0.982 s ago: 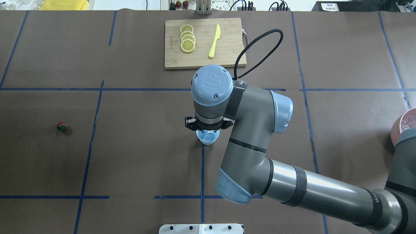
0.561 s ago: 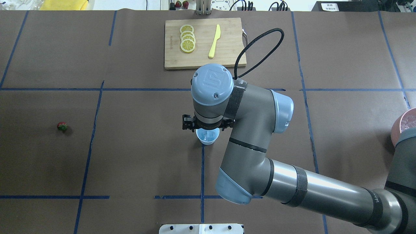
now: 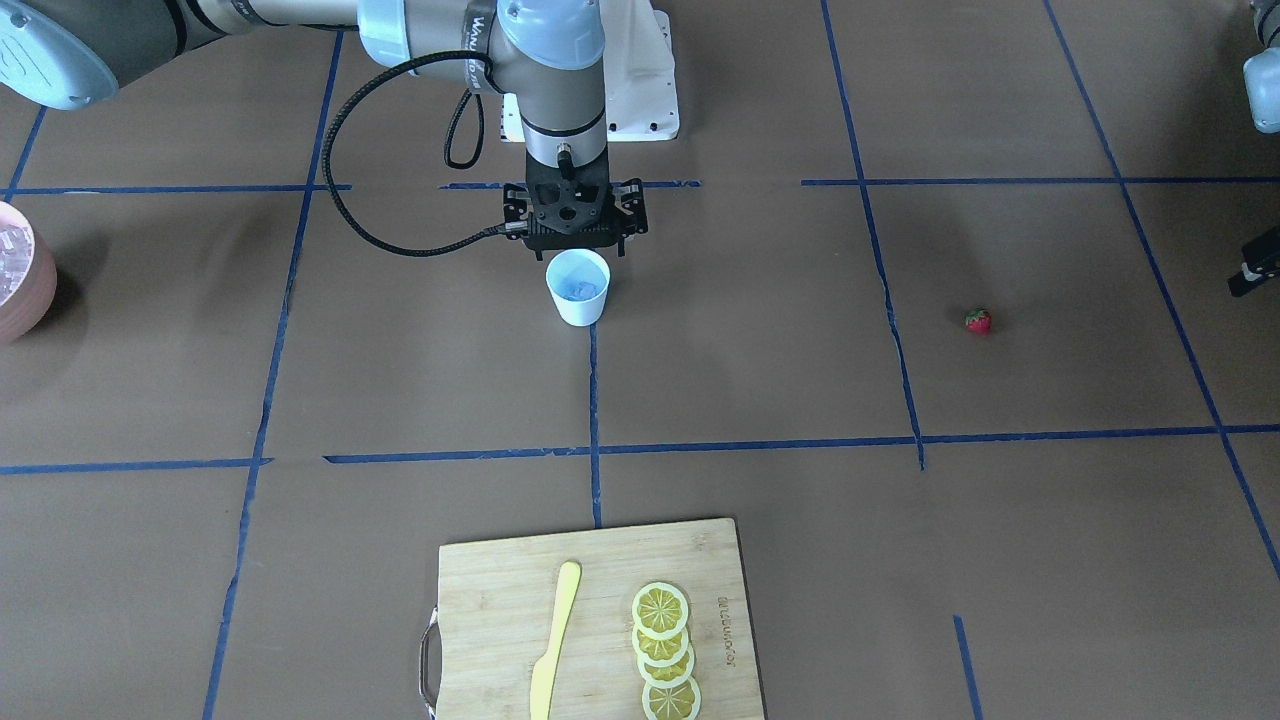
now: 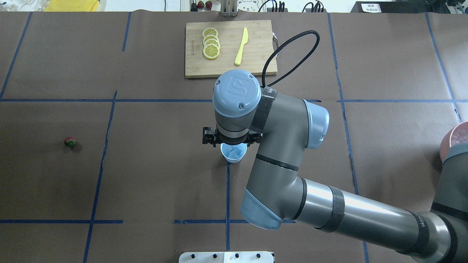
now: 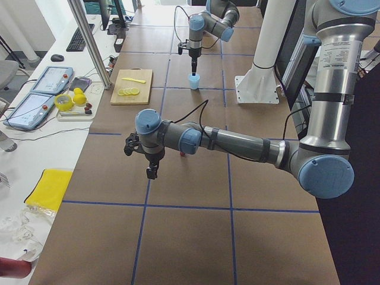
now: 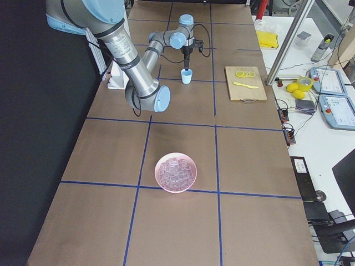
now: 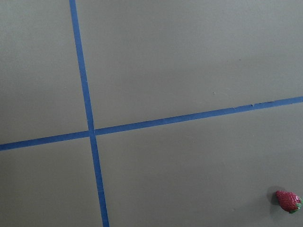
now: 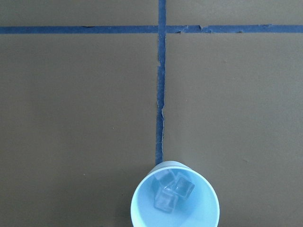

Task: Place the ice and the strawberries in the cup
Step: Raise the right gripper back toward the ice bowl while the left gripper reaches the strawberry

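Observation:
The pale-blue cup (image 3: pixel 578 288) stands at the table's middle on a blue tape line and holds three clear ice cubes (image 8: pixel 169 191). It also shows in the overhead view (image 4: pixel 233 153). My right gripper (image 3: pixel 575 240) hangs just above the cup's robot-side rim, open and empty. The tiny red strawberry (image 4: pixel 70 142) lies alone far on my left side. It shows in the front view (image 3: pixel 978 320) and at the lower right of the left wrist view (image 7: pixel 288 201). My left gripper (image 5: pixel 151 172) hovers above the table near the strawberry. I cannot tell whether it is open or shut.
The pinkish bowl (image 6: pixel 176 172) full of ice cubes sits at the table's far right end (image 4: pixel 455 140). A wooden cutting board (image 4: pixel 230 47) with lemon slices (image 4: pixel 211 43) and a yellow knife (image 4: pixel 241 46) lies at the far edge.
The right gripper's fingertips were at the cup's mouth with an ice cube. They have let go and lifted away, and the cube now lies in the cup.

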